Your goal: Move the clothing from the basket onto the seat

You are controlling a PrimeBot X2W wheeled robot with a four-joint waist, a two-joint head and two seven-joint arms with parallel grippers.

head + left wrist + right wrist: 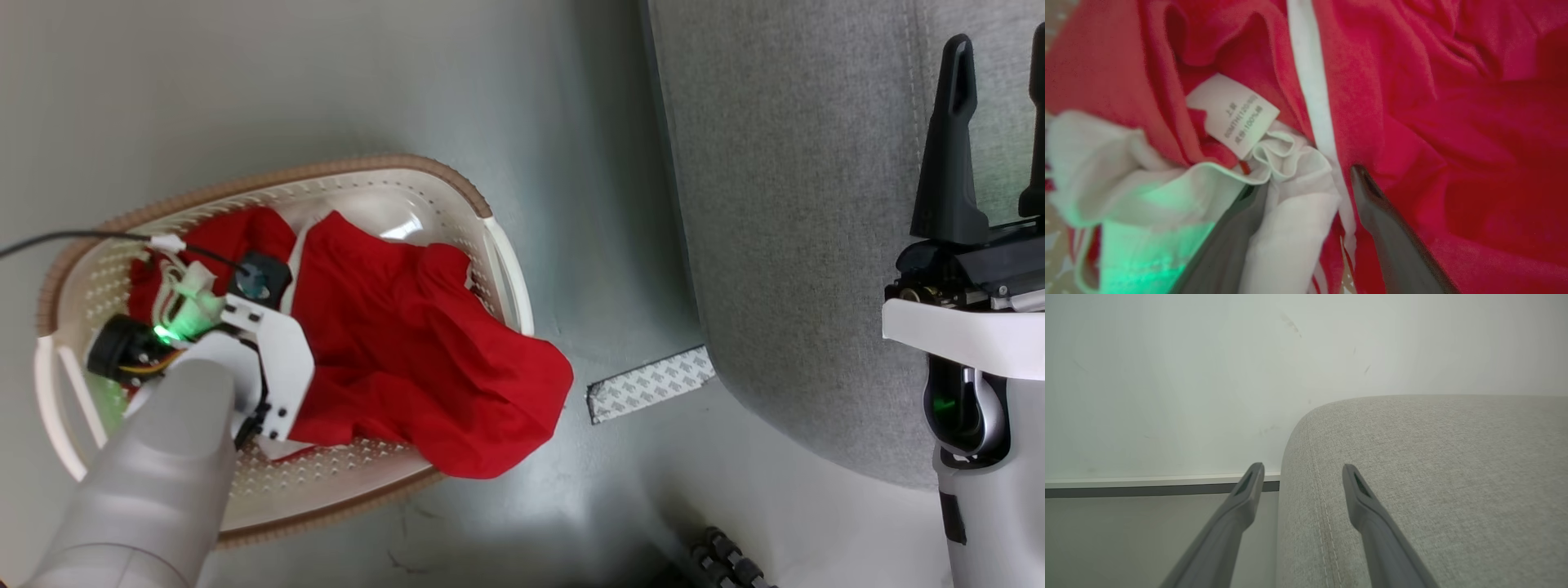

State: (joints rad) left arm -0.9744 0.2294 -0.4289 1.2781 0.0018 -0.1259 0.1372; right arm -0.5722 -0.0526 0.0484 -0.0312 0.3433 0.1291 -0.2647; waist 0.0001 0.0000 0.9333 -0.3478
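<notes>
Left pincer (1306, 179): down inside the basket (326, 171), fingers spread, nothing pinched. A bunched white fold (1290, 204) of the jersey (408, 343) lies between the two fingers and covers part of one finger. The other finger's tip rests against red cloth just beside a white stripe (1310, 81). A white care label (1235, 114) sits just ahead of the tips, to the side of the covered finger. Print on it is blurred but partly readable. A green glow falls on the white cloth near the finger base.

Jersey: in the basket, crumpled, all around and beneath the left pincer. One red corner hangs over the rim on the side away from that pincer, toward the seat (800, 204). No numerals visible on the red cloth.

Right pincer (1303, 468): fingers spread, empty, well apart from basket and jersey. It hangs at the seat's rounded edge. One finger is over the grey upholstery, the other over the floor (1147, 539) beside it. The seat's stitched seam (1323, 522) runs between them. A pale wall (1167, 375) lies ahead of the tips.

A patterned tape strip (651, 384) lies on the floor between basket and seat.
</notes>
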